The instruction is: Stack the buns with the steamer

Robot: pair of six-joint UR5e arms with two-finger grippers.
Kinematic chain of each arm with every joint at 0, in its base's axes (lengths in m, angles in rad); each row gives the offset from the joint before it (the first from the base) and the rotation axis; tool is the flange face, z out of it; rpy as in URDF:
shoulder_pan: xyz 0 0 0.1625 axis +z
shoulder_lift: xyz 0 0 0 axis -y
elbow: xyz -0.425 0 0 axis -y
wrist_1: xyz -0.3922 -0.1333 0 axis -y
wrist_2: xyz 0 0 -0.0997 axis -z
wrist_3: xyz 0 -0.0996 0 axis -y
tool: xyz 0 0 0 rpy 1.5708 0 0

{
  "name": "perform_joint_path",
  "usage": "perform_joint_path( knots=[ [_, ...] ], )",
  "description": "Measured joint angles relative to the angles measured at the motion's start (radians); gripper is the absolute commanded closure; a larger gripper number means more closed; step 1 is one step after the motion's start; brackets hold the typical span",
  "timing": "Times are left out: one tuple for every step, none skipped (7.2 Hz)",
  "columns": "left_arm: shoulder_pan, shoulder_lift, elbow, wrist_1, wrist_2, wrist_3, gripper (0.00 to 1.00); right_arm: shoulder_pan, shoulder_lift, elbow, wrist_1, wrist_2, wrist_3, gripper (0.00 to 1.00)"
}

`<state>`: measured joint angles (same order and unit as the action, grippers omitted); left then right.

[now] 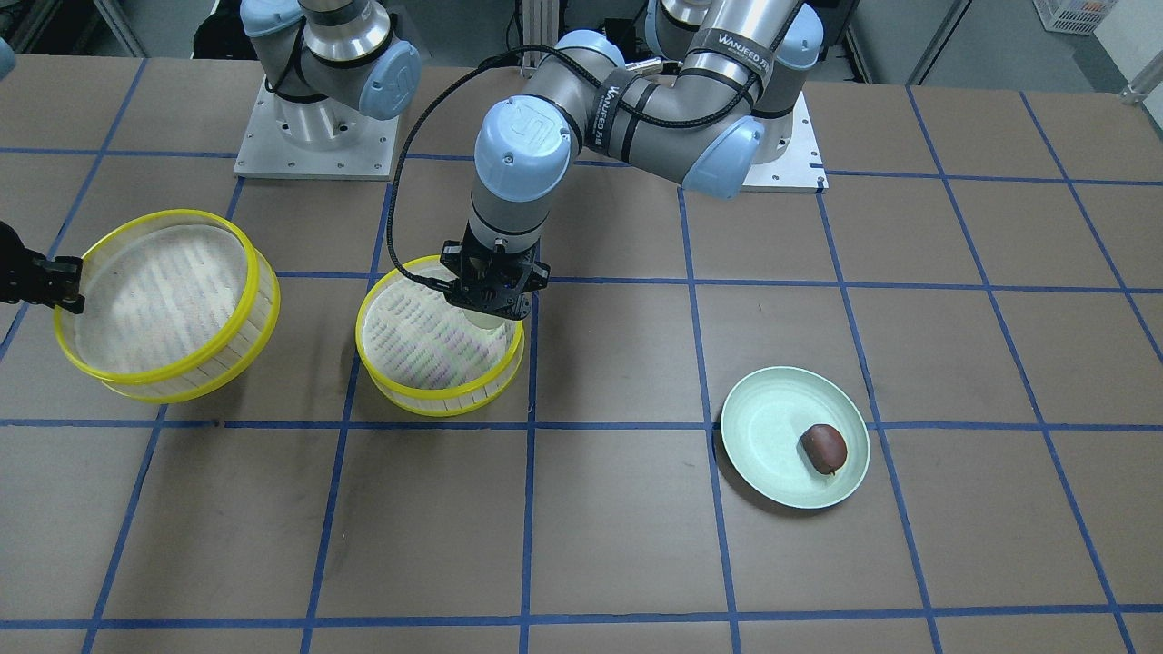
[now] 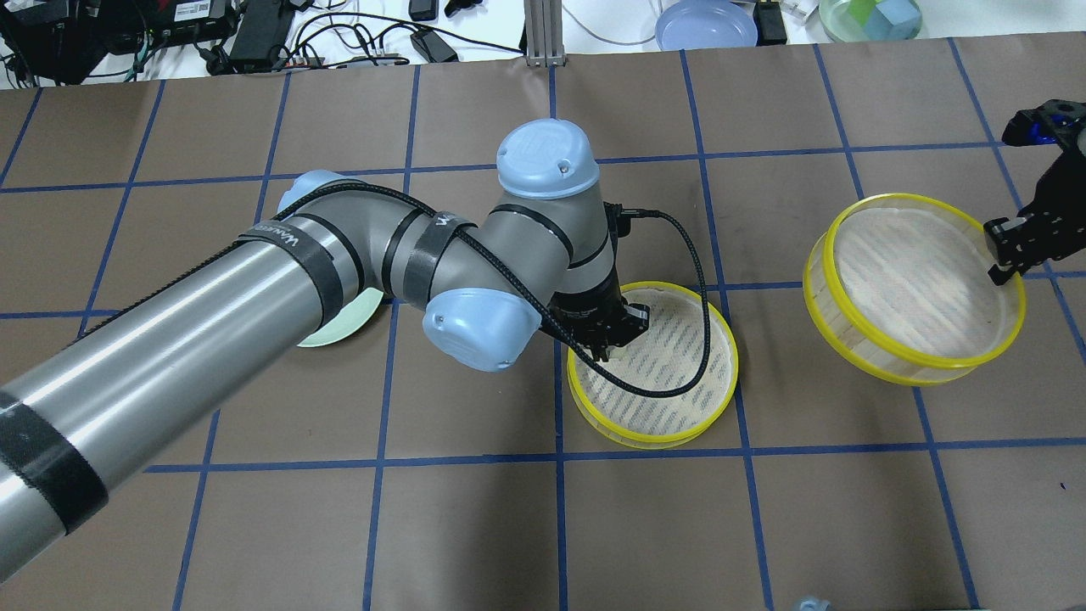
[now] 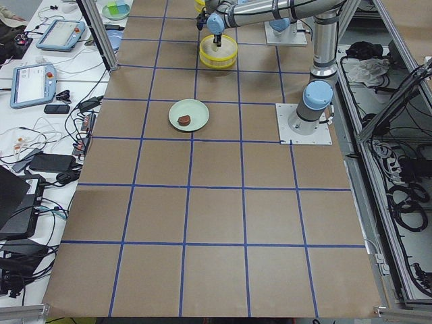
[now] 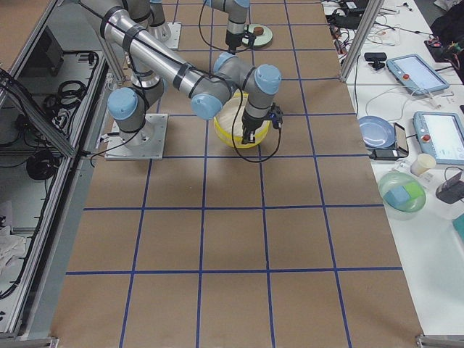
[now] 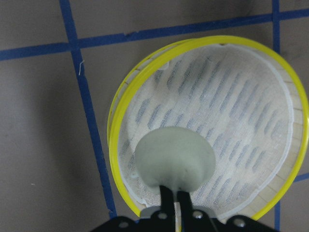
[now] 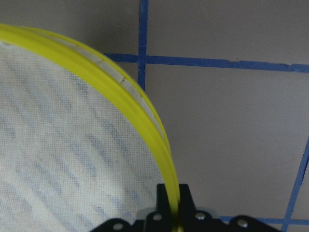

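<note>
My left gripper [image 5: 174, 191] is shut on the pale cream bun [image 5: 174, 157] and holds it just above the mesh floor of a yellow-rimmed steamer tray [image 5: 241, 116], near its edge. This shows in the front view too, with the left gripper [image 1: 491, 295] over that tray [image 1: 427, 354]. The dark reddish-brown bun [image 1: 823, 448] lies on the pale green plate [image 1: 763, 409]. My right gripper [image 6: 174, 205] is shut on the yellow rim of a second steamer tray [image 6: 72, 159], which hangs tilted off the table [image 1: 164, 300].
The left arm's elbow hides most of the green plate [image 2: 339, 329] in the overhead view. A blue dish [image 2: 704, 24], cables and devices lie beyond the table's far edge. Blue tape lines grid the brown table.
</note>
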<state>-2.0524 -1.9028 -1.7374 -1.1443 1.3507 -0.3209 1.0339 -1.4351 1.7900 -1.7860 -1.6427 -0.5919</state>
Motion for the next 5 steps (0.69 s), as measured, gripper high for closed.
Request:
perform_joint_path(
  knots=[
    [-0.009,-0.003,-0.006,0.0,0.0,-0.008,0.29,0.007,-0.001,0.001,0.0,-0.002,0.016,1.0],
    [-0.015,-0.005,-0.007,0.0,0.0,-0.016,0.03,0.027,-0.005,0.003,0.001,-0.004,0.046,1.0],
    [-0.017,-0.005,-0.008,0.001,0.001,-0.021,0.0,0.053,-0.017,0.012,0.003,-0.006,0.081,1.0],
    [-0.016,-0.002,-0.004,0.003,0.004,-0.021,0.0,0.08,-0.036,0.036,0.006,-0.008,0.121,1.0],
    [-0.001,0.012,0.008,-0.006,0.016,-0.015,0.0,0.106,-0.059,0.064,0.007,-0.008,0.168,1.0]
  ],
)
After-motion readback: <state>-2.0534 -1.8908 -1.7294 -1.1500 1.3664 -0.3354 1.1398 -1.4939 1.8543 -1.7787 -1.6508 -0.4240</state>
